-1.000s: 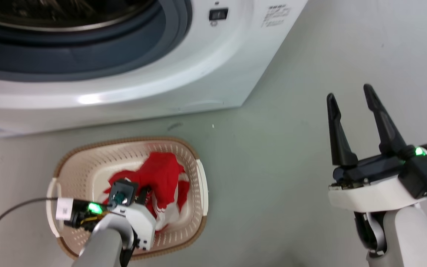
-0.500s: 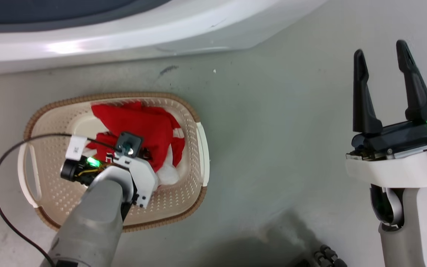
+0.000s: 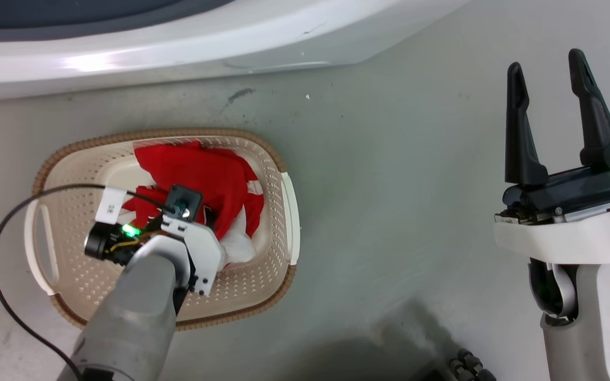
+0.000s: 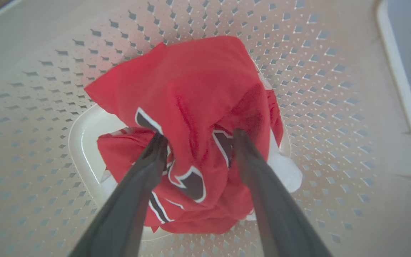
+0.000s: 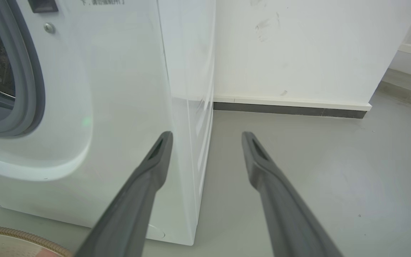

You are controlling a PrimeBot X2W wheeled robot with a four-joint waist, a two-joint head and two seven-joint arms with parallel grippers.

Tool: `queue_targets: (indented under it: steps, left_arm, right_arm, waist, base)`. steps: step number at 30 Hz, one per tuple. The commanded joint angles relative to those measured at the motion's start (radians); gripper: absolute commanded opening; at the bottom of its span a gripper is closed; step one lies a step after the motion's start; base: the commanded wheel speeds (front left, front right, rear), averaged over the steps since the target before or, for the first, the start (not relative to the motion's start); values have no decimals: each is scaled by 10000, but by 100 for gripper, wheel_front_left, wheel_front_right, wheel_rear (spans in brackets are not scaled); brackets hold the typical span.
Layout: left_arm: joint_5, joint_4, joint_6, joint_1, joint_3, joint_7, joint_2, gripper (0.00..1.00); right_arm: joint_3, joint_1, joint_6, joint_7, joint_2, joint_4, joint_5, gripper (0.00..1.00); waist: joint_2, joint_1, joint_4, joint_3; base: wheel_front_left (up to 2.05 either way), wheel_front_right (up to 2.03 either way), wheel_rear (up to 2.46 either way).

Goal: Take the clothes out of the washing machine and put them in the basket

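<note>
Dark left gripper (image 4: 199, 137): down inside the basket (image 4: 334, 89), fingers spread, tips just above the clothes (image 4: 191, 82), nothing between them.
Clothes: bright red, white trim, dark white-edged marks, heaped on the basket bottom, toward the washer (image 3: 178, 47) end.
Basket: cream, full of holes, brown rim, sitting on the grey floor (image 3: 389, 185) just in front of the washer.
Right gripper (image 3: 545, 61): out to the right, well apart from the basket, fingers spread, nothing between them, aimed past the washer's corner.
Washer: white, grey seal (image 5: 30, 71) round its opening.
Wall (image 5: 298, 53): white, dark skirting along the floor, right at the back.
</note>
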Motion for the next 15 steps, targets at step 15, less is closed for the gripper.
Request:
queue_targets:
  steps: [15]
  left_arm:
    - [-1078,-2063,282,2428,767,-708,-288,100]
  right_arm:
    - [35,1257,-7,-23,15,630,-210,100]
  waist:
    - [0,-1,478,-2788]
  base:
    - [0,0,0]
